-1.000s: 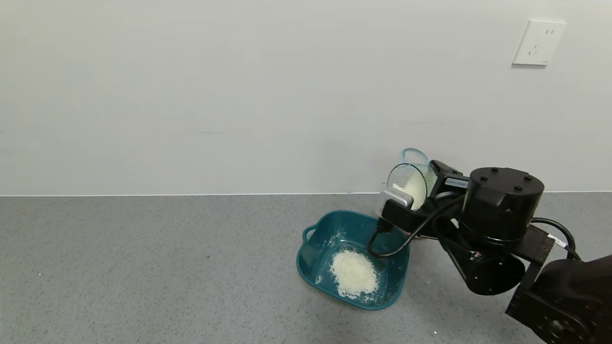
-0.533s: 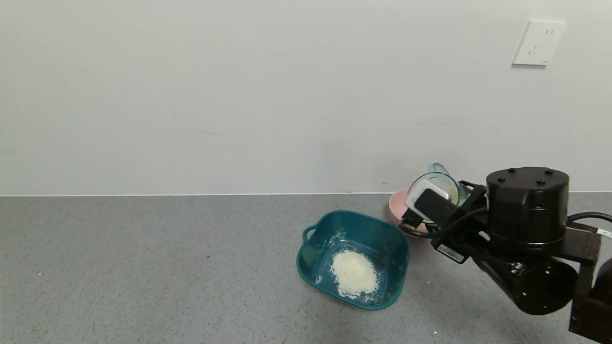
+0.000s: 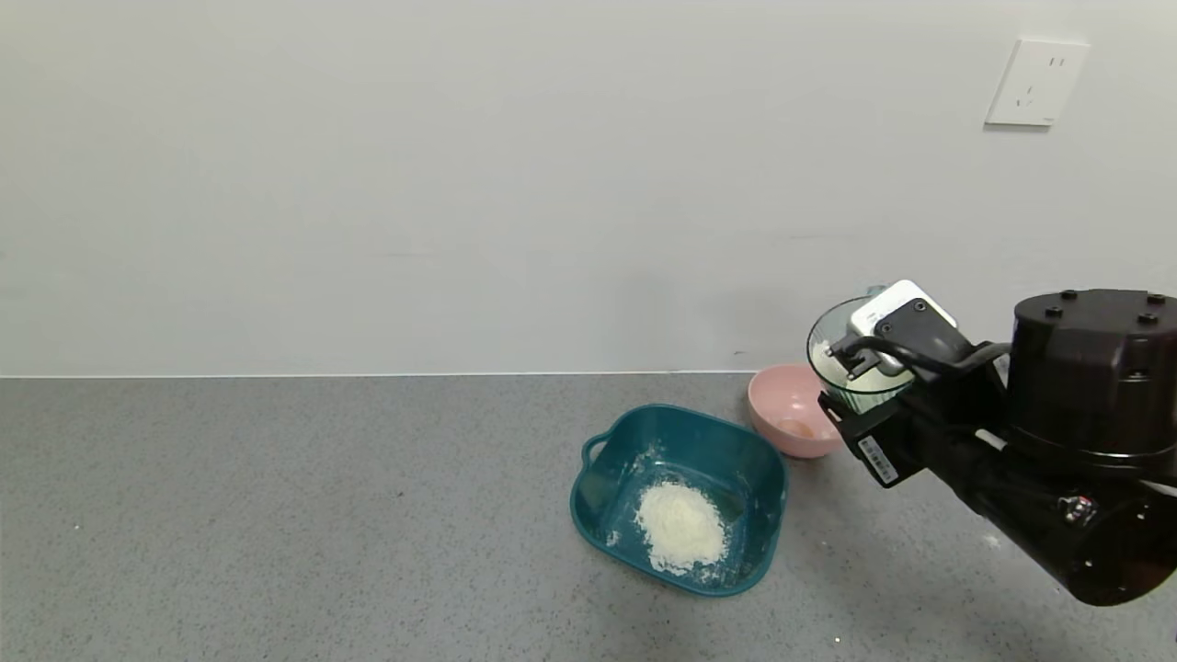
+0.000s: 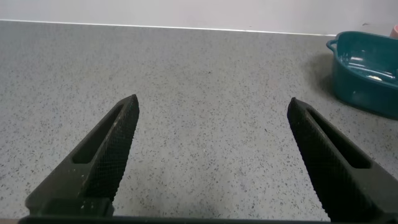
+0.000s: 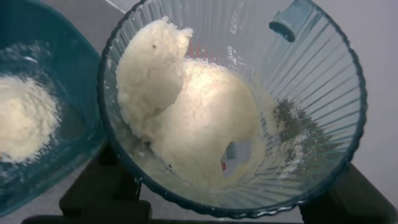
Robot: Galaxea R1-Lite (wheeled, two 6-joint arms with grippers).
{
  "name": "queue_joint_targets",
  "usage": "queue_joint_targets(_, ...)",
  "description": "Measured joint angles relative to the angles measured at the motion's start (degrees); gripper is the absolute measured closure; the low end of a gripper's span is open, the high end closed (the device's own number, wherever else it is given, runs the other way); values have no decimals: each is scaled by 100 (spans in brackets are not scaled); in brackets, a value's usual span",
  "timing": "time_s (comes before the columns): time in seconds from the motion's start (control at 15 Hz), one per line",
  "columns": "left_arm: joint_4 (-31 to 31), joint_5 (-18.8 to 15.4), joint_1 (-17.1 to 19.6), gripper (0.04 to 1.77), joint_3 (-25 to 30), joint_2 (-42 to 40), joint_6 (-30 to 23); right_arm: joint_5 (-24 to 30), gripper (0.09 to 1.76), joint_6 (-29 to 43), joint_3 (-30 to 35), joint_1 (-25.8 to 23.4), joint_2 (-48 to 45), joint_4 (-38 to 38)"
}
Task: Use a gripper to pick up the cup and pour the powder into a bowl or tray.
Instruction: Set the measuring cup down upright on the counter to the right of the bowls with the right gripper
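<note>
My right gripper point(image 3: 869, 395) is shut on the ribbed translucent cup point(image 3: 841, 363) and holds it in the air, right of the teal tub point(image 3: 598, 478) and above the pink bowl. In the right wrist view the cup point(image 5: 311, 93) fills the picture, with a clump of white powder point(image 5: 186, 112) stuck inside it. A heap of powder point(image 3: 679, 536) lies in the tub, which also shows in the right wrist view point(image 5: 37, 56). My left gripper point(image 4: 211, 155) is open and empty above bare counter, far left of the tub point(image 4: 367, 71).
A small round pink bowl point(image 3: 782, 405) stands behind the tub's right corner, under the cup. A white wall socket point(image 3: 1036, 81) is on the wall at the right. The grey counter meets the wall behind the objects.
My right arm has swung the cup from above the tub's back edge rightward and turned it more upright. The pink bowl, hidden before, now shows. The powder heap is unchanged.
</note>
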Motion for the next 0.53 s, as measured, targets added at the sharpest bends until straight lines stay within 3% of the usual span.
queue_joint_targets(0.53, 0, 2, 0, 9, 0, 0, 0, 717, 50, 1758, 94, -41, -480, 477)
